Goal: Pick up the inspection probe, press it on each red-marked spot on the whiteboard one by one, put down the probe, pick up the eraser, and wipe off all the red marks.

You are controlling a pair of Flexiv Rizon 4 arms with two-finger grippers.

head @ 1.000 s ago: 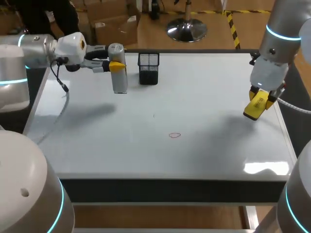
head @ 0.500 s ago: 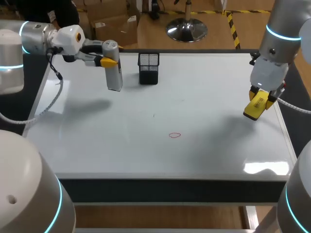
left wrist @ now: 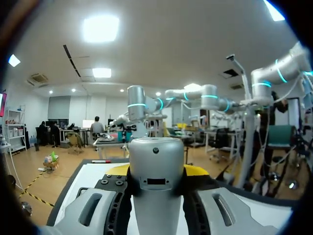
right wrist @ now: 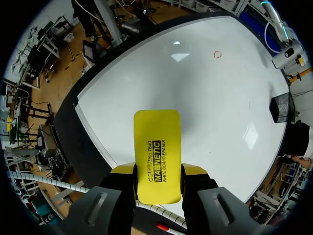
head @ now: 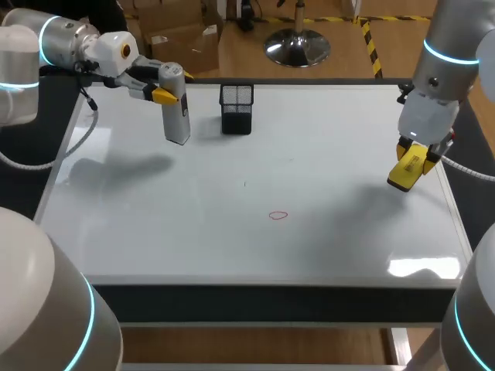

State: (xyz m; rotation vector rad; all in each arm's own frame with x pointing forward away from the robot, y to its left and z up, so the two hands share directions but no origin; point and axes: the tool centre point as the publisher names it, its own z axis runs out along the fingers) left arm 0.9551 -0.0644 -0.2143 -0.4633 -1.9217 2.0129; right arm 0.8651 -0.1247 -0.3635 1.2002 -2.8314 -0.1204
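The inspection probe (head: 175, 108), a grey cylinder with a rounded top, hangs upright over the far left of the whiteboard (head: 325, 154). My left gripper (head: 165, 94) is shut on the probe from the side. In the left wrist view the probe (left wrist: 156, 186) fills the gap between the fingers of the left gripper (left wrist: 156, 171). One small red circle mark (head: 278, 216) lies near the board's middle and also shows as the red mark (right wrist: 217, 54) in the right wrist view. My right gripper (head: 416, 154) is shut on the yellow eraser (head: 408, 170) above the board's right edge. In its wrist view the eraser (right wrist: 156, 147) juts out ahead of the right gripper (right wrist: 156, 178).
A black mesh pen holder (head: 236, 109) stands at the back of the board, just right of the probe; the holder (right wrist: 279, 108) is also in the right wrist view. A dark frame edge (head: 309, 80) borders the board's far side.
My left arm has carried the probe leftward and a little farther back, away from the mesh holder. The right arm and the eraser have stayed put.
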